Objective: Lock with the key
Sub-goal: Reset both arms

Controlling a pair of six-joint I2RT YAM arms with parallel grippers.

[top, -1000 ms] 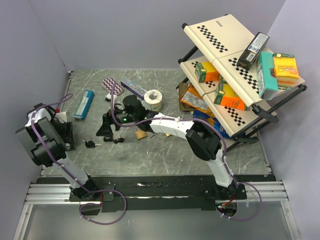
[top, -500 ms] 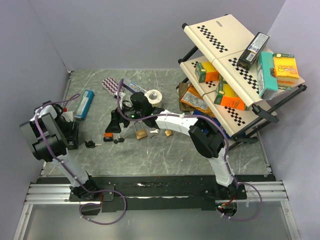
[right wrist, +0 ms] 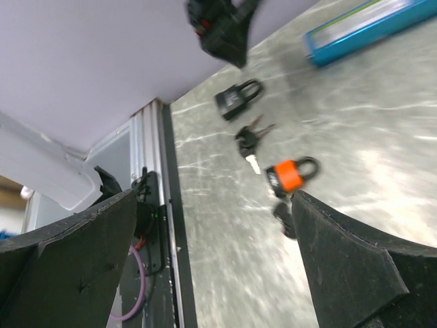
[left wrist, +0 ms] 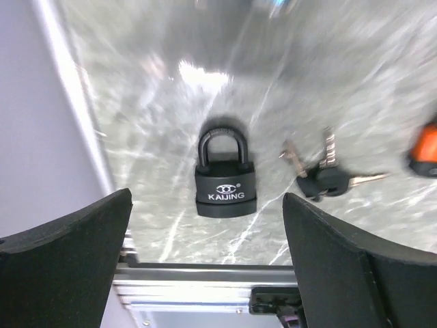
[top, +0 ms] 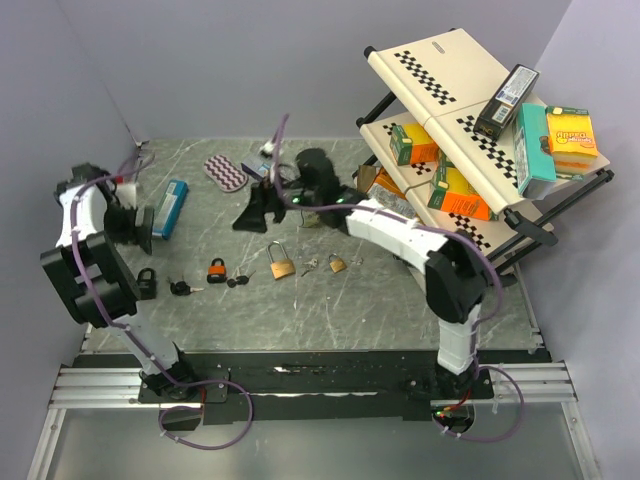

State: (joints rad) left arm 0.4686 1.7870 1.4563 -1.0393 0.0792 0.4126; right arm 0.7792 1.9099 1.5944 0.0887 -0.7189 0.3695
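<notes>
A black padlock (top: pixel 146 281) lies near the table's left edge, its shackle closed in the left wrist view (left wrist: pixel 224 181). Black-headed keys (top: pixel 180 288) lie beside it (left wrist: pixel 321 179). An orange padlock (top: pixel 216 270), a brass padlock (top: pixel 281 264) and a small brass padlock (top: pixel 337 264) lie in a row, with silver keys (top: pixel 310 266) between the brass ones. My left gripper (top: pixel 140 225) is open and empty above the black padlock. My right gripper (top: pixel 255 210) is open and empty, raised behind the row. Its view shows the orange padlock (right wrist: pixel 290 175) and black padlock (right wrist: pixel 235 101).
A blue box (top: pixel 168 208) lies at the far left beside my left gripper. A purple patterned pad (top: pixel 225 173) lies at the back. A tilted rack (top: pixel 470 130) with several boxes fills the right side. The metal rail (left wrist: pixel 205 280) runs along the near edge.
My right gripper has lifted and pulled back from the padlocks toward the far side, leaving the brass padlock on the table. My left gripper has risen above the black padlock.
</notes>
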